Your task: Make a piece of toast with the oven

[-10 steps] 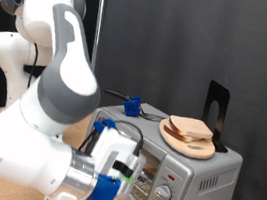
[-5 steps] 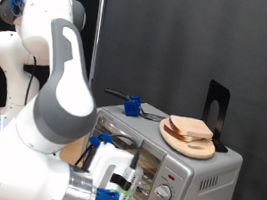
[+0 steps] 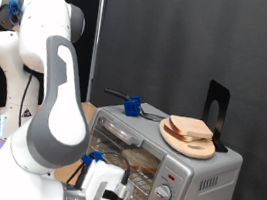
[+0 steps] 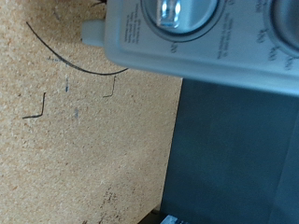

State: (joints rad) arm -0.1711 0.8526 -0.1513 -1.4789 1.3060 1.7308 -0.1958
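Observation:
The silver-grey oven (image 3: 186, 165) stands at the exterior view's lower right, its glass front and round knobs (image 3: 164, 194) facing the camera. Two pieces of toast (image 3: 191, 128) lie stacked on a round wooden plate (image 3: 180, 140) on the oven's roof. My gripper (image 3: 107, 195), with blue brackets, hangs low in front of the oven's door, near the exterior view's bottom edge. Nothing shows between its fingers. The wrist view shows the oven's lower front corner (image 4: 215, 51) with two knobs, and the tabletop; the fingers are out of that picture.
A blue object with a dark handle (image 3: 130, 105) and a black upright stand (image 3: 215, 107) sit on the oven's roof. The oven rests on a cork-coloured tabletop (image 4: 84, 140) marked with pen lines. A black curtain hangs behind. My white arm fills the exterior view's left.
My hand has sunk steadily along the oven's front, from level with the door down towards the exterior view's bottom edge. Toast, plate and oven have not moved.

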